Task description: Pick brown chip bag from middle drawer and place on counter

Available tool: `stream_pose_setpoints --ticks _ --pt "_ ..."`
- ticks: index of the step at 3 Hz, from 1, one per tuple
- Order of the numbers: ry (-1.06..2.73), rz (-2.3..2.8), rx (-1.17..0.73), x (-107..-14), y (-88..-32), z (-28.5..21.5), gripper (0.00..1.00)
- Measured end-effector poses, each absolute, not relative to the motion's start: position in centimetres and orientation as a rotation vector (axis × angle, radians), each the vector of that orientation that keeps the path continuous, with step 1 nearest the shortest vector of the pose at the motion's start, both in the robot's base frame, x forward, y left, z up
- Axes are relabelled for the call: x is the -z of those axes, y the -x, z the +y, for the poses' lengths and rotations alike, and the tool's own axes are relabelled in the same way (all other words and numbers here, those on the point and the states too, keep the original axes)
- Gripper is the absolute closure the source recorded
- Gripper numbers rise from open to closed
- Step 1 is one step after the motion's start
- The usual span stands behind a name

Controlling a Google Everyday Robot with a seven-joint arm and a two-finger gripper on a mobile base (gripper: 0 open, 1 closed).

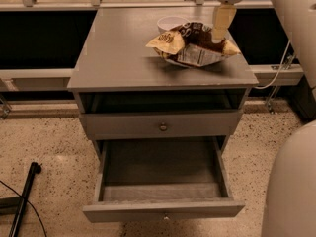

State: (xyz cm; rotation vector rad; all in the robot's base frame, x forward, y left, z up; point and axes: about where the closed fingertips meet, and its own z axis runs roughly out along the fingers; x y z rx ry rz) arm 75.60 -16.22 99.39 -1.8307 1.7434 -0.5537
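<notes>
The brown chip bag (193, 46) lies crumpled on the counter (123, 53), at its right rear, with its pale nutrition panel facing the front. My gripper (221, 24) is open above the bag's right end and doesn't touch it. The middle drawer (163, 174) is pulled out wide below, and its grey inside holds nothing that I can see.
A small white bowl (170, 22) stands just behind the bag's left end. A shut drawer front with a round knob (163, 127) sits above the open drawer. My white arm and body (291, 172) fill the right side. A black pole (23, 197) lies on the speckled floor at left.
</notes>
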Motion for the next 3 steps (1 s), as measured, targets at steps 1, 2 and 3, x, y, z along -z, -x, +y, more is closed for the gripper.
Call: stream_pose_setpoints --ticks 1,2,3 --pt "1.830 1.822 0.461 -98.4 -74.5 -17.6 0.00" --pt "1.824 1.921 0.346 -97.4 -72.0 -20.0 0.00" --pt "1.824 1.921 0.346 -97.4 -72.0 -20.0 0.00"
